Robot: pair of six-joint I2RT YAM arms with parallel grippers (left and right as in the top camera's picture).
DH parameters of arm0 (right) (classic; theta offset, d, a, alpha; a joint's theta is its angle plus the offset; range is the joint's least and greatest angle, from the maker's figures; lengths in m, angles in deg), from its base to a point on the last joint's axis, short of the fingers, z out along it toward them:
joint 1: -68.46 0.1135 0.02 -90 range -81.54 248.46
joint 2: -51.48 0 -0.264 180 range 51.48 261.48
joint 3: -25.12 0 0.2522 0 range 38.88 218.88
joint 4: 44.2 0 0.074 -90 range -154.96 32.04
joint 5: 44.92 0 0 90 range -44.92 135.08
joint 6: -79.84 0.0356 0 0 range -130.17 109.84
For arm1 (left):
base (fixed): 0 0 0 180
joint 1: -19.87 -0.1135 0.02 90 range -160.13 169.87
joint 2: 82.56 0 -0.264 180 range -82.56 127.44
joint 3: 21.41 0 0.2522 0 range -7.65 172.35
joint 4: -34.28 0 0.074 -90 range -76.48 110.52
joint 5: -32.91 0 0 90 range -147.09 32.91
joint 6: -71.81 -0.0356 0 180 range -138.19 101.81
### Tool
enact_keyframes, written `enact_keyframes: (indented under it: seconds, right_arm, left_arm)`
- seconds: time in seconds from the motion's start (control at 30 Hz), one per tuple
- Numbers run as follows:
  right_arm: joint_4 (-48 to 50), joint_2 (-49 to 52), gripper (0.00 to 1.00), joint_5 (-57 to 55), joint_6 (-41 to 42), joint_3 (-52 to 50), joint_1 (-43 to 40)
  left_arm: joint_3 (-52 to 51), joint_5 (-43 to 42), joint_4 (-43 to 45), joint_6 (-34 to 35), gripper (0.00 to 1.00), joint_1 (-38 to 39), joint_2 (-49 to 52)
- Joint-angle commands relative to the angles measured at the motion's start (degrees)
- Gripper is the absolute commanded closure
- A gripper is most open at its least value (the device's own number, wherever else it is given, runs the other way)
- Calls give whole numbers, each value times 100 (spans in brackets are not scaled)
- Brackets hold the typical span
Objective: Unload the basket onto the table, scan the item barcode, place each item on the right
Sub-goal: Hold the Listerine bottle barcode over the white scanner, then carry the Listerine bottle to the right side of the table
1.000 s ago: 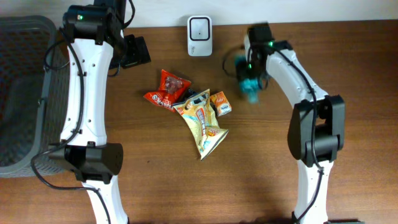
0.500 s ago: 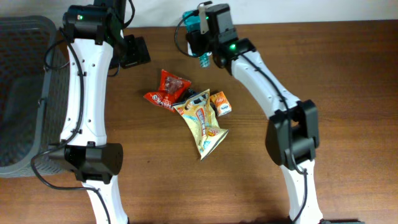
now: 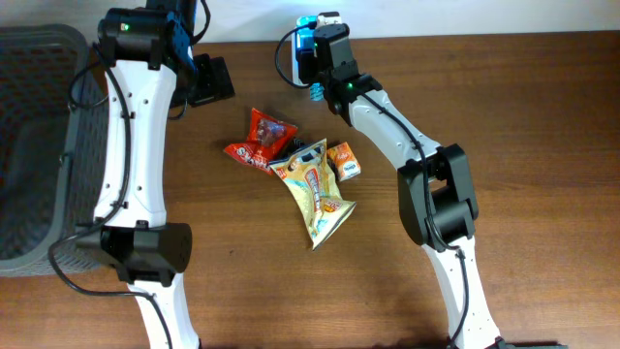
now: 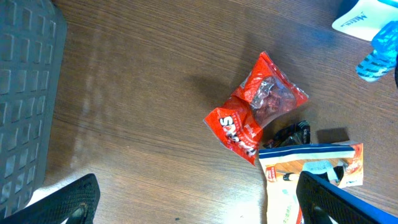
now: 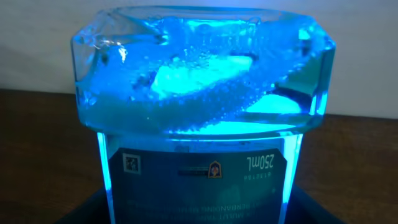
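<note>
My right gripper [image 3: 314, 60] is shut on a small clear bottle [image 3: 313, 89], holding it at the table's back edge where it glows bright blue. In the right wrist view the bottle [image 5: 199, 112] fills the frame. Its dark label reads 250 mL upside down, and my dark fingers [image 5: 84, 211] flank its lower corners. The white scanner [image 4: 364, 15] shows only as a corner in the left wrist view, with the bottle [image 4: 379, 53] just below it; overhead, arm and bottle hide it. My left gripper [image 4: 199, 205] hangs wide open over bare wood, left of the snack pile.
A pile of snacks lies mid-table: a red packet [image 3: 260, 141], a yellow pouch [image 3: 315, 189], a small orange box [image 3: 345, 161]. A grey basket [image 3: 34, 145] stands at the left edge. The left arm [image 3: 136, 145] stretches along the basket's side.
My right arm swung the bottle leftward from right of the scanner to directly over it, where the bottle now glows blue. The left arm has not moved.
</note>
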Motion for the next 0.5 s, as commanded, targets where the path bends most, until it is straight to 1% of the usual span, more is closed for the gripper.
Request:
enact_keyframes:
  seconds: [0.0, 0.1, 0.23, 0.27, 0.37, 0.47]
  right_arm:
    - [83, -184, 43, -160, 214, 153, -15]
    - [-20, -431, 43, -304, 236, 164, -83]
    - [-472, -994, 43, -1272, 234, 164, -273]
    - [-695, -1202, 43, -1576, 234, 164, -391]
    - [-1331, -1593, 43, -1759, 264, 164, -796]
    - [-2144, -1823, 42, -1757, 706, 164, -1421]
  left_arm:
    - [-7, -44, -7, 50, 1, 15, -90]
    - [-7, -42, -7, 50, 1, 50, -90]
    - [-7, -42, -7, 50, 1, 44, -90]
    - [-7, -42, -7, 50, 1, 44, -90]
    - [-7, -42, -9, 50, 1, 46, -90]
    - [-7, -42, -9, 50, 1, 50, -90]
